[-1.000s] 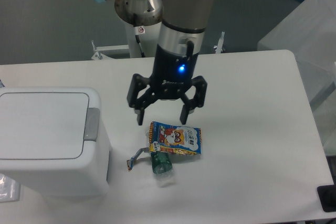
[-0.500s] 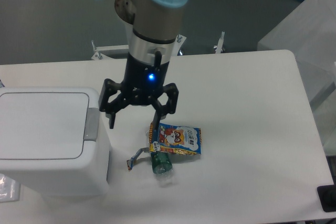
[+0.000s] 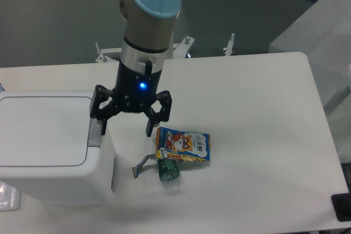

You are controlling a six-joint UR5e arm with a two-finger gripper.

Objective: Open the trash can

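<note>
White table (image 3: 263, 135) bearing the closed bin (image 3: 49, 146) at its left edge, the gripper (image 3: 126, 131), fingers spread wide, hanging over the bin's right side with one fingertip at the grey tab (image 3: 96, 130); snack packet (image 3: 184, 145) lies right of the bin.

A white table (image 3: 263, 113) stands on a dark grey floor (image 3: 49, 20), with pale furniture (image 3: 315, 31) at right.

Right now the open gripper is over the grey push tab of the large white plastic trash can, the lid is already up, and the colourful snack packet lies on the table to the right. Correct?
Not quite. The camera view shows the flat lid of the large white plastic trash can shut and level, not up. The rest holds: the open gripper is by the grey push tab, and the colourful snack packet lies on the table to the right.
</note>
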